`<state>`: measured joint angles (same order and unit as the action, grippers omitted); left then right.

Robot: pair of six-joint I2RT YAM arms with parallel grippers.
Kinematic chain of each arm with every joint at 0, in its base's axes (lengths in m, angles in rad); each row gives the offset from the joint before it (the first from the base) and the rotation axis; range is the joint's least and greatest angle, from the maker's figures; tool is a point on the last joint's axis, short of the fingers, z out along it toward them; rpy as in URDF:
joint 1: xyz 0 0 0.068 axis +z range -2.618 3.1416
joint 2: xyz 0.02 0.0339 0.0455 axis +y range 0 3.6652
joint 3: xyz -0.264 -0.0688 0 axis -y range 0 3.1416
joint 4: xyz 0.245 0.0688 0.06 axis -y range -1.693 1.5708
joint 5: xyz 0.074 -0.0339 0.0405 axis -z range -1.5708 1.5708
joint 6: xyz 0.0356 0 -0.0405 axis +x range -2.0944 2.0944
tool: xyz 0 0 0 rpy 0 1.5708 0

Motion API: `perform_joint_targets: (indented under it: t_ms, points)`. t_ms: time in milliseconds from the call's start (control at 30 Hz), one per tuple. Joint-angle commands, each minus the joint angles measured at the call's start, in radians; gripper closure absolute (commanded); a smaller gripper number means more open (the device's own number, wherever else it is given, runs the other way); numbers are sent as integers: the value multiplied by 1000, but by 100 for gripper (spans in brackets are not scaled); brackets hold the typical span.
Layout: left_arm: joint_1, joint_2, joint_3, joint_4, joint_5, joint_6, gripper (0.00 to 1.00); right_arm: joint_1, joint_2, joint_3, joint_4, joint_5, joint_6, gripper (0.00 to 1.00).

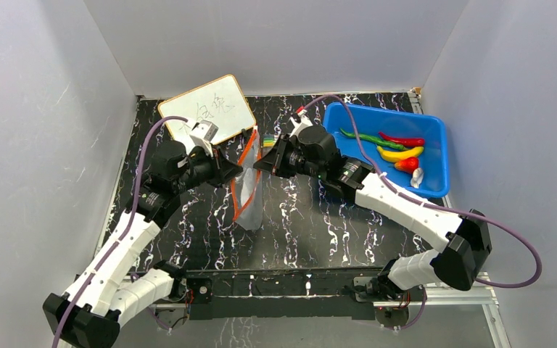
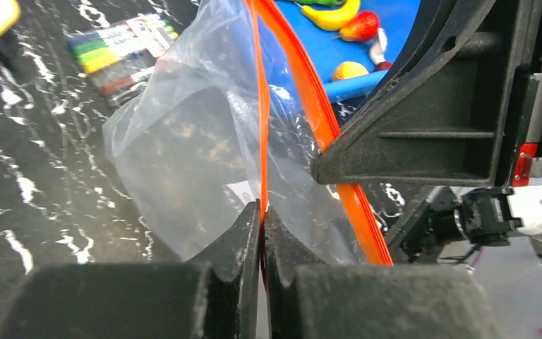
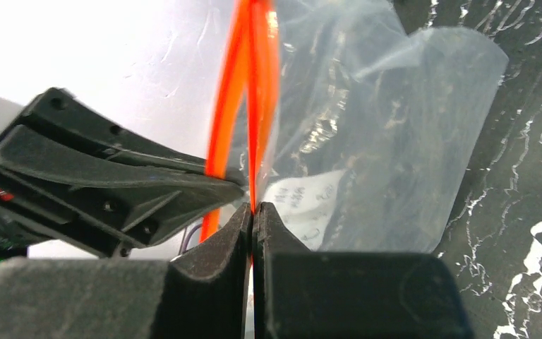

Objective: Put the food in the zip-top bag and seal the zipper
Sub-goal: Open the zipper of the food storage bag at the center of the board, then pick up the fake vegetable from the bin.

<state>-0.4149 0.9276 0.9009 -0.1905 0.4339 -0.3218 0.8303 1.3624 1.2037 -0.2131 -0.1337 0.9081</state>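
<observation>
**Item:** clear floppy plastic zip-top bag with orange-red trim, held upright between the two arms at mid-table.

**Grip:** the left gripper was clenched on one lip of the thin orange-red zipper. The right gripper was pinched tight on the opposite lip.

**Progress:** early. The bag looked empty and the zipper unsealed.

**Contents pending:** small plastic toy food (yellow banana, red chili, green pepper, strawberry) lay in the blue plastic tub, well apart to the right.

**Remaining:** loading, then sealing.

**Unclear:** how wide the mouth gaped, and whether the bag's bottom touched the black marbled table. The right arm hid the tub's near-left corner.
</observation>
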Motion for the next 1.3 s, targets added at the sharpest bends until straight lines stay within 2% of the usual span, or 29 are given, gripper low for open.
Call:
perform_joint_targets:
  t_ms: [0,233,333,467,667,833,933,1033,1133,1267]
  points:
    - [-4,-64,32,-31,-140,63,100,3,-2,36,-62,128,-16,100]
    - [-4,-89,123,-146,-385,186,100,3,-37,-50,-180,326,-34,100]
    - [-3,-106,94,-125,-365,232,100,3,-26,-87,-161,321,-30,100]
    - [-4,-126,16,-109,-327,243,100,3,28,-65,-121,222,-48,99]
    - [-3,-175,-98,-72,-258,241,100,1,68,-39,-57,112,-194,71]
    - [-3,-195,-169,-37,-246,243,100,2,30,-14,-53,86,-315,59]
    - [-4,-195,-187,-30,-228,257,100,1,-4,-8,-80,179,-388,51]
    - [-3,-195,-185,-30,-222,265,100,-12,-6,75,-194,277,-460,37]
    - [-3,-202,-198,-11,-204,260,100,-32,3,149,-267,386,-520,33]
    - [-3,-201,-196,-17,-189,264,100,-97,-8,160,-274,485,-606,34]
